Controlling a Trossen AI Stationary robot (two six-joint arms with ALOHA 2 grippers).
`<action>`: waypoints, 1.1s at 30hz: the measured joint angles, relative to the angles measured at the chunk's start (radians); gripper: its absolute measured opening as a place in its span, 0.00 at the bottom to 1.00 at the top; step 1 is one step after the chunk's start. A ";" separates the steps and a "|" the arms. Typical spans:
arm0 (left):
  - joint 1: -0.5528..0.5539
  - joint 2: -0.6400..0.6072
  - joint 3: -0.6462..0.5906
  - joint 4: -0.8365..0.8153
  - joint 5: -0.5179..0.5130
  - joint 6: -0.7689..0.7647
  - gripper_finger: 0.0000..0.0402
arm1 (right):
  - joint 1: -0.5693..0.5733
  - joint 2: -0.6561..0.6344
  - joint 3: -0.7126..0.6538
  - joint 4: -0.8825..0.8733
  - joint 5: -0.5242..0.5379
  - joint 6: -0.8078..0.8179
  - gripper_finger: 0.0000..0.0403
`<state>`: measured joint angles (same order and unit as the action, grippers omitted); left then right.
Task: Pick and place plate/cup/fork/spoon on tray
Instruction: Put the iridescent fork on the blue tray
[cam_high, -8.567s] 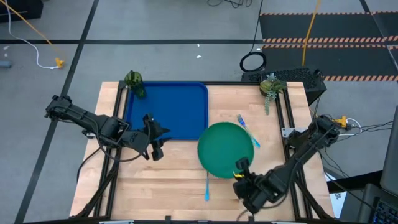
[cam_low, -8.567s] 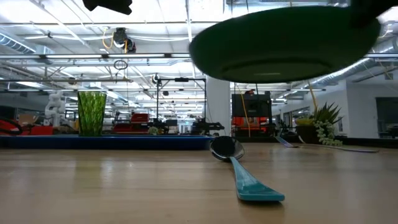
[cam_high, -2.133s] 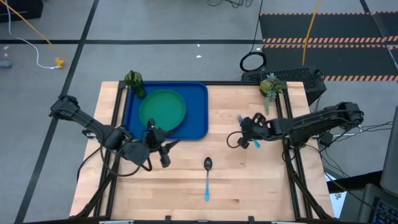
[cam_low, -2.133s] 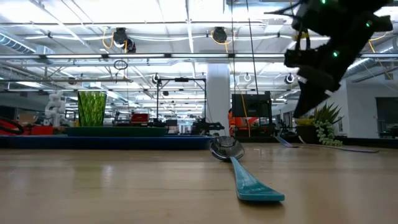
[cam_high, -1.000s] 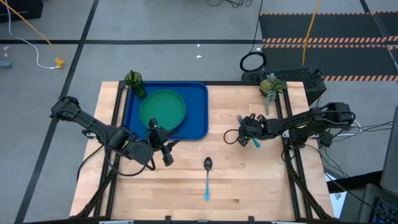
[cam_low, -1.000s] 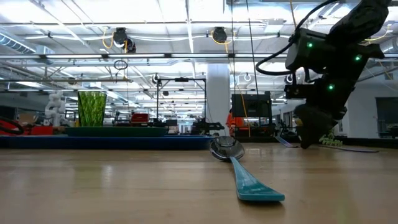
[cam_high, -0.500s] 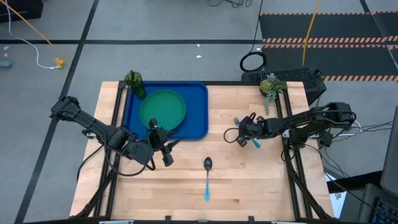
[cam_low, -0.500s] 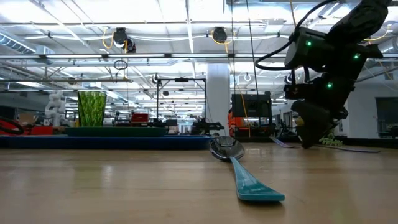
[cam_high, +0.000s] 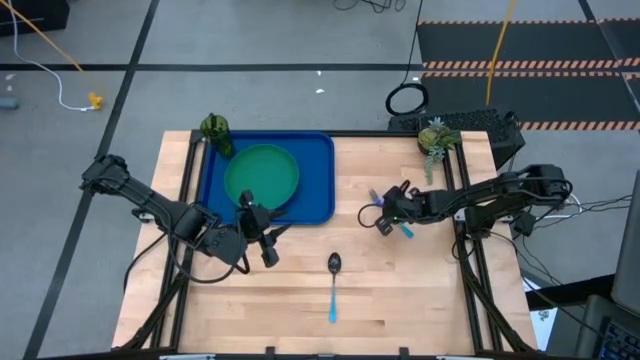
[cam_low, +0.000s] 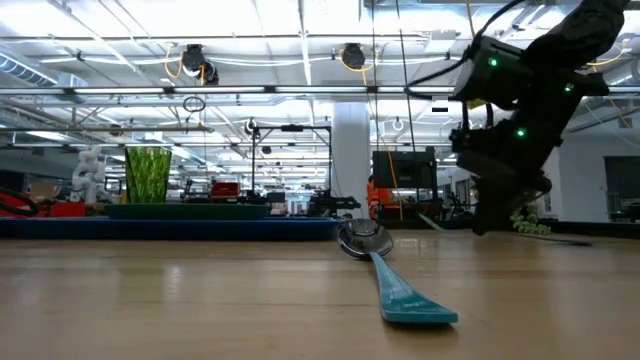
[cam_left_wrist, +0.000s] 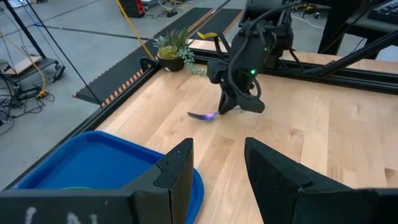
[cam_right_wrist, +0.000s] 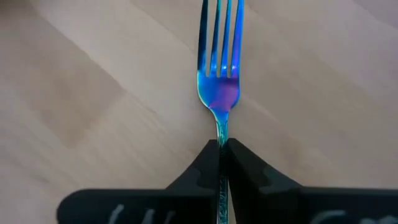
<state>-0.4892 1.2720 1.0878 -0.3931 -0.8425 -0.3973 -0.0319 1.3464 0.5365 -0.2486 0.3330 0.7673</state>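
The green plate (cam_high: 262, 175) lies flat in the blue tray (cam_high: 315, 165). The olive cup (cam_high: 215, 130) stands upright at the tray's far left corner and also shows in the low view (cam_low: 147, 182). The spoon (cam_high: 333, 285) lies on the table near the front, bowl toward the tray. My right gripper (cam_high: 387, 213) is right of the tray and shut on the fork (cam_high: 375, 198). My left gripper (cam_high: 264, 242) hovers open and empty by the tray's near right corner. My right gripper pinches the fork's thin neck (cam_right_wrist: 221, 135), just behind the tines, between its two shut fingertips. The fingers slant down from the table's right, and the tines (cam_right_wrist: 219, 37) stick out ahead of them. The light blue handle end (cam_high: 405, 231) trails behind. The tine end (cam_low: 428, 221) is just above the wood.
A small potted plant (cam_high: 435, 137) stands at the table's far right corner. Bare wood lies between the tray's right edge and the fork, and around the spoon (cam_low: 385, 270).
My right gripper has moved a little toward the table's left, toward the tray, carrying the fork with it. The fork's tine end has come up off the wood. My left arm has kept still.
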 joint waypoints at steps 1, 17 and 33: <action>0.000 0.000 0.000 0.000 0.000 0.000 0.37 | 0.000 0.000 0.000 0.033 -0.004 0.000 0.01; 0.000 0.000 0.000 0.002 0.002 -0.004 0.37 | 0.029 0.000 0.014 0.723 0.014 -0.036 0.00; 0.041 0.210 -0.001 0.255 0.064 0.320 0.47 | 0.193 0.029 0.016 1.234 0.195 -0.292 0.00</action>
<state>-0.4480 1.4818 1.0870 -0.1380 -0.7780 -0.0773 0.1608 1.3752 0.5522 0.9851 0.5280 0.4754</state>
